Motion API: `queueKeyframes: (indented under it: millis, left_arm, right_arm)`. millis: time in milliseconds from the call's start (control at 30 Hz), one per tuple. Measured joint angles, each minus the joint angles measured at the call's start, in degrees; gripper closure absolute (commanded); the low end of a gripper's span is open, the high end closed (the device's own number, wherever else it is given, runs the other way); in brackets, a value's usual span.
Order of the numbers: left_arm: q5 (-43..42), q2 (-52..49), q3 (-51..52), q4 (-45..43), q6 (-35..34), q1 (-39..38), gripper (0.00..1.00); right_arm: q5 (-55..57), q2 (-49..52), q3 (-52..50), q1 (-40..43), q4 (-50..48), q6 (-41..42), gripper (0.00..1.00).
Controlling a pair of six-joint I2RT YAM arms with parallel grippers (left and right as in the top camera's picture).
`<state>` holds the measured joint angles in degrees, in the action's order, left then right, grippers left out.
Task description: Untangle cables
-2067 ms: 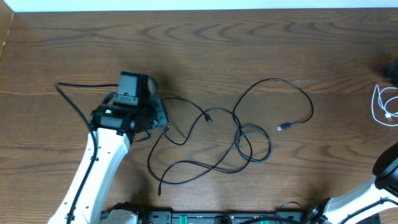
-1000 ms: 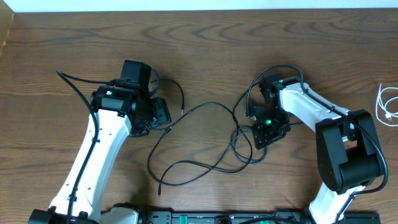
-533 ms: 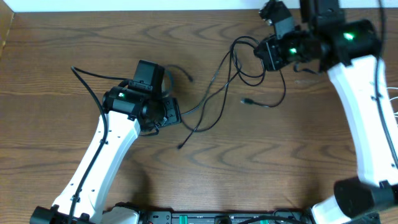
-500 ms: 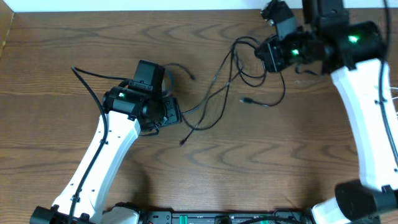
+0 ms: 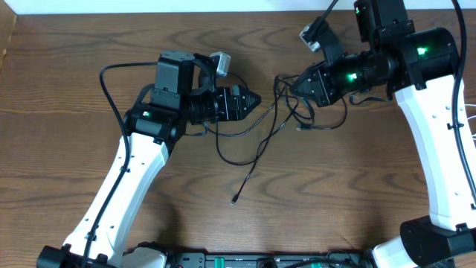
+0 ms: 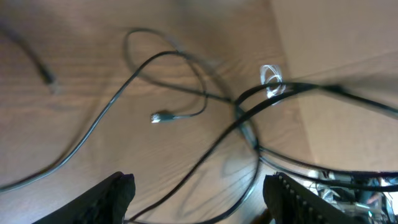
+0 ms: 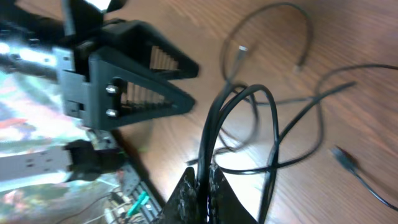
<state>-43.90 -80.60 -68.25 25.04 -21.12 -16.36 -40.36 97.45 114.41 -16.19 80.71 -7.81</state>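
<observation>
Thin black cables (image 5: pixel 281 104) hang in a bundle in the middle of the table. My right gripper (image 5: pixel 293 85) is shut on several of their strands (image 7: pixel 214 124) and holds them up. One loose end with a plug (image 5: pixel 234 200) trails toward the front; another plug (image 5: pixel 300 129) hangs just under the bundle. My left gripper (image 5: pixel 254 100) points right at the bundle, open, its fingers (image 6: pixel 115 196) wide apart, with strands (image 6: pixel 205 155) running beyond them. A white cable (image 6: pixel 272 76) lies coiled far off.
The brown wooden table (image 5: pixel 357 193) has a white wall strip along its far edge (image 5: pixel 149 6). The left arm's own thick cord (image 5: pixel 111 82) loops behind its wrist. Equipment lines the near edge (image 5: pixel 245 260).
My right gripper has gone up and left with the bundle. My left gripper has swung round to face it and opened wider. The loose cable end has trailed toward the front.
</observation>
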Motion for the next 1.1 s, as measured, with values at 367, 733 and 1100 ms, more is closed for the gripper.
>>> queueKeyframes:
  millis: [367, 733, 1100]
  left_arm:
    - [-14.01, 0.00, -0.09, -4.55, 5.81, 0.00, 0.28]
    - [20.39, -0.13, -0.02, 26.45, 12.63, -0.24, 0.28]
    - [23.28, -0.15, -0.02, 26.73, 13.09, -0.24, 0.28]
  right_arm:
    - [-1.88, 0.00, 0.00, -0.13, 0.76, -0.02, 0.56]
    - [28.06, -0.26, -18.86, -0.13, 0.59, 4.11, 0.52]
    - [24.74, 0.33, -48.81, -0.13, -31.12, 19.54, 0.68]
